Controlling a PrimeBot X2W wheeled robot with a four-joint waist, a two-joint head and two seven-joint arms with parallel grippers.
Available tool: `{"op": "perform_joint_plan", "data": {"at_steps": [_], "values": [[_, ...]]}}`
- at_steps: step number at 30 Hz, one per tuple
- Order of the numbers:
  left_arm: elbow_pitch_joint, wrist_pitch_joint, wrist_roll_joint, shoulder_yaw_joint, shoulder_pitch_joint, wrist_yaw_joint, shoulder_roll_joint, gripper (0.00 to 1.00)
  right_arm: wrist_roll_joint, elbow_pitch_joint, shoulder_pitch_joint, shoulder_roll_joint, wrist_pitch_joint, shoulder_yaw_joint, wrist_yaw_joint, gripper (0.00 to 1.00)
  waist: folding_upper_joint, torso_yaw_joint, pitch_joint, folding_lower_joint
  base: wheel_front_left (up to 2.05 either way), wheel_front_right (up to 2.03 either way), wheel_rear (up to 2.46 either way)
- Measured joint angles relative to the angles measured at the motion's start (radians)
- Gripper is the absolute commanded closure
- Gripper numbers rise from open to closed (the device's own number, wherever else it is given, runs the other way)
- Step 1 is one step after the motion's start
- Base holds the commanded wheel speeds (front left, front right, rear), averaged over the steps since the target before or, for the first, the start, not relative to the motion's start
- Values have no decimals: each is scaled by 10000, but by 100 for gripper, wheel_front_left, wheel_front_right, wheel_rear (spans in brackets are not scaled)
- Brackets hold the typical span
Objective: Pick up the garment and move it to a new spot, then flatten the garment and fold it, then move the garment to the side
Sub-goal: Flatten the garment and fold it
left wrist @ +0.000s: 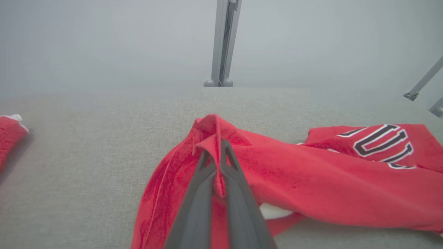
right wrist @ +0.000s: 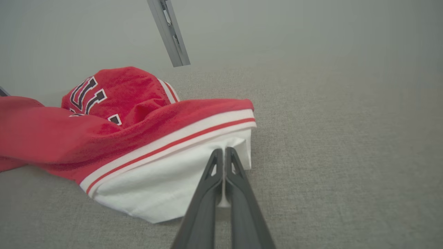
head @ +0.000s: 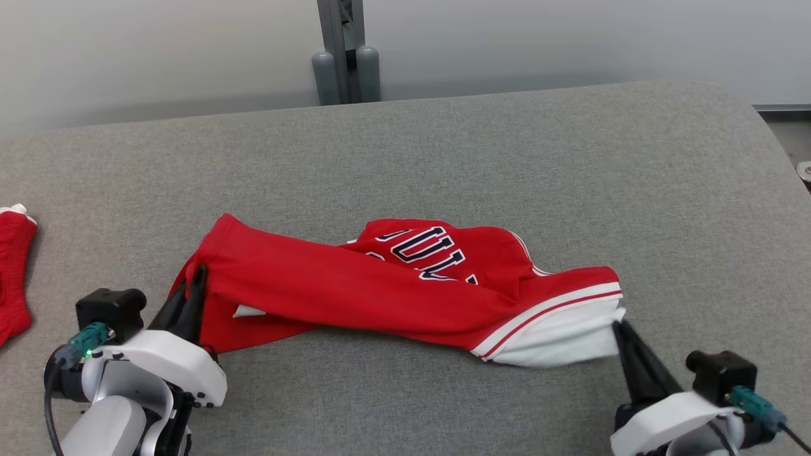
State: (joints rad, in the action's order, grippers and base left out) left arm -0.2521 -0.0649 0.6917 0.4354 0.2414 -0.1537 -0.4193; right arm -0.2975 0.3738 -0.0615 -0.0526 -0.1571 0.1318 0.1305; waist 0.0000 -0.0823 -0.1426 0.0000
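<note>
Pinching a raised fold of red fabric between its two dark fingers, the left end effector (left wrist: 219,141) is clamped on the left end of the garment (head: 355,285). In its wrist view the fold stands up at the tips and a strip of it runs down between the fingers. The right end effector (right wrist: 225,150) has its fingers pressed together on the near right corner of the white hem, with a sliver of white cloth showing between them. In the head view both grips sit on the near side of the garment, one at each end.

The garment is red, with a white band and a thin red stripe at its right end. Dark, white-edged letters show on a part that lies behind the long front fold. It stretches left to right across the near middle of the grey desk (head: 443,145), crumpled and partly doubled over rather than flat. A small white patch shows under the fold near the left grip. Far to the left, well apart from it, another red cloth (head: 12,272) lies on the desk. Beyond the desk's far edge a grey post (head: 345,57) stands upright.
</note>
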Motion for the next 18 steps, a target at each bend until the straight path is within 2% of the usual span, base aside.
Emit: {"op": "perform_joint_plan", "data": {"at_steps": [10,18], "values": [[2631,-382,-556,-543,1,-1068,-453,100,725,-3898,-863,-144,-546,-811,2,100,0,-4,343,0,0,0,0],[4926,-451,-1248,-748,556,-1747,-688,100,1283,-6364,-2016,-399,-370,-943,2,100,0,211,632,0,0,0,0]]}}
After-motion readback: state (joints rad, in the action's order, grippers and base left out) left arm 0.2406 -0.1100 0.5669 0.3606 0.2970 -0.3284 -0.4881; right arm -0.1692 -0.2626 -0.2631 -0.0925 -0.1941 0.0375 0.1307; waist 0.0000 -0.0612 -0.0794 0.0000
